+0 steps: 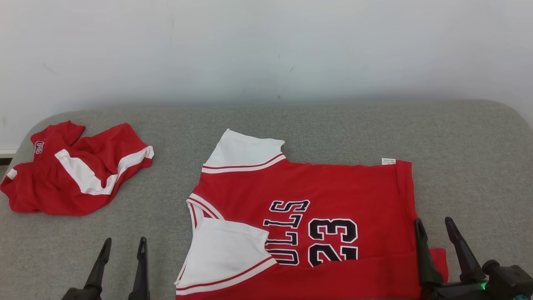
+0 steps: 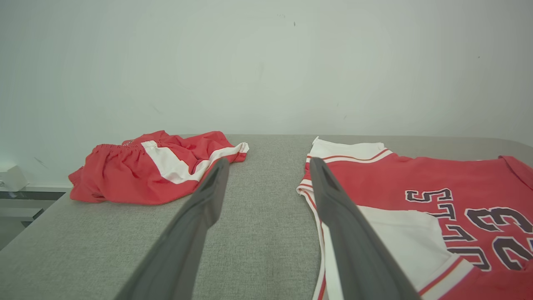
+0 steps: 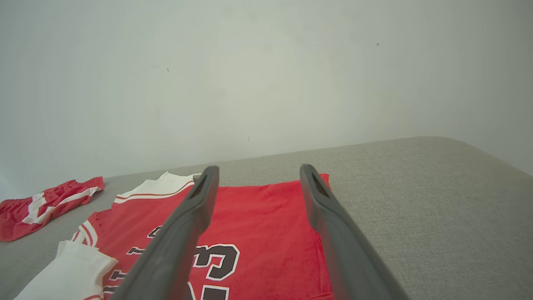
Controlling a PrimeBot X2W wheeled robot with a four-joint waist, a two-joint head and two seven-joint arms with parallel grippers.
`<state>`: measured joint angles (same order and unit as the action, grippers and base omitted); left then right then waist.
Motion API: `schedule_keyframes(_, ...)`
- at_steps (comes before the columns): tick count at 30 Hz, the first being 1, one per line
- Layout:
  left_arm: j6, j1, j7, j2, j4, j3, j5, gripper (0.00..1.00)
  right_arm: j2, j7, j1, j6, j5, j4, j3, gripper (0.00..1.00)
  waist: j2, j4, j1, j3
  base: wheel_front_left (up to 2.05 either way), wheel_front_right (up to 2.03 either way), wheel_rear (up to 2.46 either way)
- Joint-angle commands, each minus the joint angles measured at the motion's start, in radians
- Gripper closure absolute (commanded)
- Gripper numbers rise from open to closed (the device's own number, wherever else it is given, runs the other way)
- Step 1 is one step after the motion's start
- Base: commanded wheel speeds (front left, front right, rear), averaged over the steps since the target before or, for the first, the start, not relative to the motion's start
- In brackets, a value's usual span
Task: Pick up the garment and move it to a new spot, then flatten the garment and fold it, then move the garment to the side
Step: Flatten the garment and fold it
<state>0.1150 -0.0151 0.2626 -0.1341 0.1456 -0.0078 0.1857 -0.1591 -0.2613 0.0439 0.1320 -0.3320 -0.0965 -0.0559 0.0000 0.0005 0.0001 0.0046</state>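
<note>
Your grey fabric surface [image 1: 333,133] holds two garments: one red jersey [image 1: 333,187] spread flat at centre, and one pair of red shorts [image 1: 75,175] crumpled far left. Your left gripper [image 1: 125,241] and right gripper [image 1: 433,221] both stand with jaws apart, empty.

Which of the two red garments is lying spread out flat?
The jersey numbered 23, with white sleeves. The shorts to its left lie crumpled in a heap.
</note>
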Motion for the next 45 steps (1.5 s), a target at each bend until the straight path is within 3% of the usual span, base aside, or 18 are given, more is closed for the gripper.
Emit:
schedule_keyframes(1,0.007,-0.014,0.003,-0.002,0.0,0.003,0.004,0.0,0.006,-0.005,0.01,-0.003,0.007,-0.005,0.003,0.0,0.0,0.002,-0.0001,0.0,0.0,0.0,0.0)
schedule_keyframes(19,0.016,-0.047,0.003,0.031,0.018,0.034,-0.041,0.0,0.035,-0.005,0.037,-0.003,-0.002,-0.027,0.019,0.0,0.0,0.015,-0.0001,-0.005,0.0,0.0,0.0)
schedule_keyframes(23,0.014,-0.032,0.003,0.04,0.038,0.037,-0.008,0.0,0.032,-0.005,0.023,-0.003,-0.014,-0.033,0.023,0.0,0.0,0.009,-0.0001,0.001,0.0,0.0,0.0)
schedule_keyframes(32,0.014,0.114,0.003,-0.037,0.084,-0.029,-0.004,0.0,-0.01,0.001,-0.094,-0.003,-0.038,-0.115,0.031,0.0,0.0,-0.012,-0.0001,0.066,0.0,0.0,0.0)
schedule_keyframes(45,0.014,0.626,-0.162,-0.221,0.233,-0.249,0.168,0.0,-0.097,0.148,-0.479,-0.003,-0.075,-0.321,-0.004,0.0,0.0,-0.061,-0.0001,0.3,0.0,0.0,0.0)
